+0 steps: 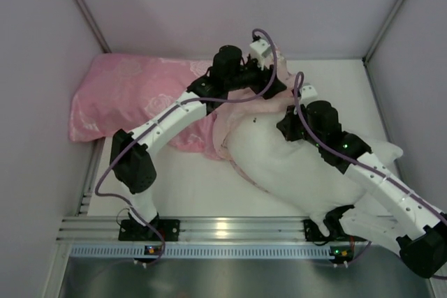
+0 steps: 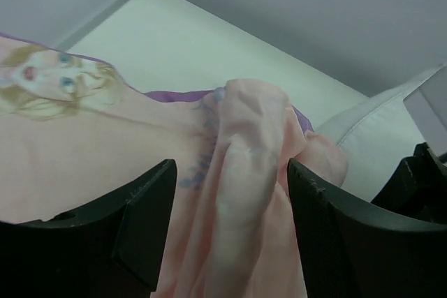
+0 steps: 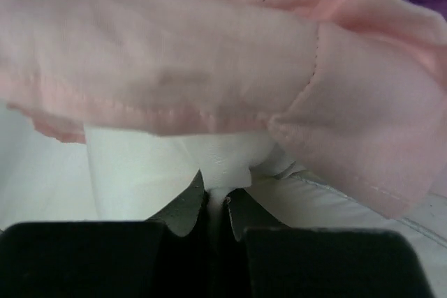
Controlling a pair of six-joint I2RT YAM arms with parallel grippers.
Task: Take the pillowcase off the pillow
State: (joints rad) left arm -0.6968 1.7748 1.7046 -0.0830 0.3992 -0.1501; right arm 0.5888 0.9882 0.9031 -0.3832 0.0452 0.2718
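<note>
The white pillow (image 1: 293,172) lies diagonally across the table's right half. The pillowcase (image 1: 234,113), pale pink inner side out, is bunched around the pillow's far end. My left gripper (image 1: 274,87) is over that bunch. In the left wrist view it (image 2: 230,200) is open, with a raised fold of pillowcase (image 2: 244,165) between the jaws and not pinched. The printed girl's face (image 2: 42,78) shows faintly through the fabric. My right gripper (image 1: 288,128) is shut on a pinch of white pillow (image 3: 216,165) just below the pillowcase hem (image 3: 174,113).
A pink rose-patterned pillow (image 1: 126,95) lies at the back left, partly under the left arm. Grey walls enclose the table on three sides. A metal rail (image 1: 223,228) runs along the near edge. Bare white tabletop (image 1: 181,183) shows between the arms.
</note>
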